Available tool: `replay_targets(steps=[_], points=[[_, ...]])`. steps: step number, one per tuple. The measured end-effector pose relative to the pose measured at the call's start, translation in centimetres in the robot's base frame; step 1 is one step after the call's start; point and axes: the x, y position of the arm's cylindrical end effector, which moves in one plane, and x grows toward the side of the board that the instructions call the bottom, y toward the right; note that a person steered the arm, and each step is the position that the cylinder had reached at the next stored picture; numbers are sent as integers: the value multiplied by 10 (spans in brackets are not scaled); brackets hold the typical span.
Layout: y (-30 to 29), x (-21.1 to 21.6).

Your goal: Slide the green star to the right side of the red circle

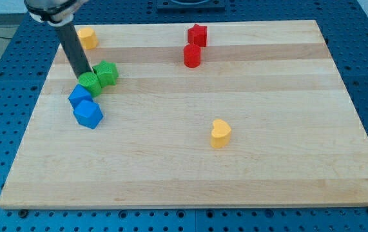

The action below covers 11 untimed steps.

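Two green blocks touch each other at the board's upper left. The right one (pixel 107 73) looks angular like a star. The left one (pixel 91 84) looks rounder. My tip (pixel 84 77) stands at the upper left edge of the rounder green block, just left of the green star. The red circle (pixel 192 55) sits near the view's top centre, well to the right of the green blocks. The wooden board (pixel 190 167) carries all the blocks.
A red star (pixel 197 35) sits just above the red circle. Two blue blocks (pixel 79 96) (pixel 88 114) lie right below the green ones, touching them. A yellow block (pixel 87 37) is at the top left. A yellow heart (pixel 220 133) lies at the centre right.
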Motion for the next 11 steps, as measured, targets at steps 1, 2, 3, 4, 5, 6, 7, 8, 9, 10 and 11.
replay_targets(steps=[1, 2, 3, 4, 5, 6, 7, 8, 9, 10, 11], points=[[61, -6], [61, -15], [52, -33], [96, -29], [163, -5], [141, 19], [193, 26], [261, 9], [299, -7], [297, -38], [327, -62]])
